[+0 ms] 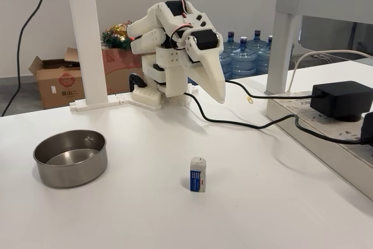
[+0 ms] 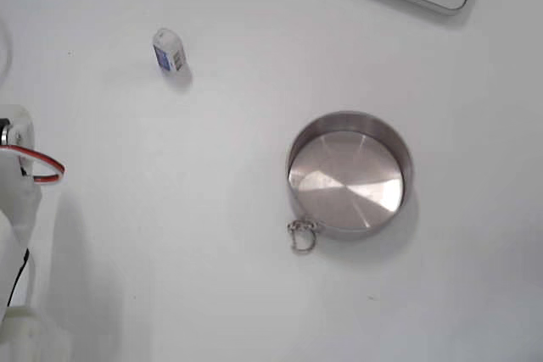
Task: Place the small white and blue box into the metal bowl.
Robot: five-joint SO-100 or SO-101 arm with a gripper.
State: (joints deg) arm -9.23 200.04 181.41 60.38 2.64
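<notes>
Nearest the camera in a fixed view, the small white and blue box (image 1: pixel 198 174) stands upright on the counter (image 1: pixel 145 214), long axis vertical, well right of the metal bowl (image 1: pixel 70 157), which is empty. Beyond the box, well apart and raised, the gripper (image 1: pixel 218 93) points down toward it, carrying nothing; its jaws look pressed together, though the angle leaves that uncertain.

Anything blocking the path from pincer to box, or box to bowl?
Nothing visible. The pincer is folded back at the arm's base, with bare white table between it and the upright white and blue box. In both fixed views, the stretch from box to the empty metal bowl is also bare.
</notes>
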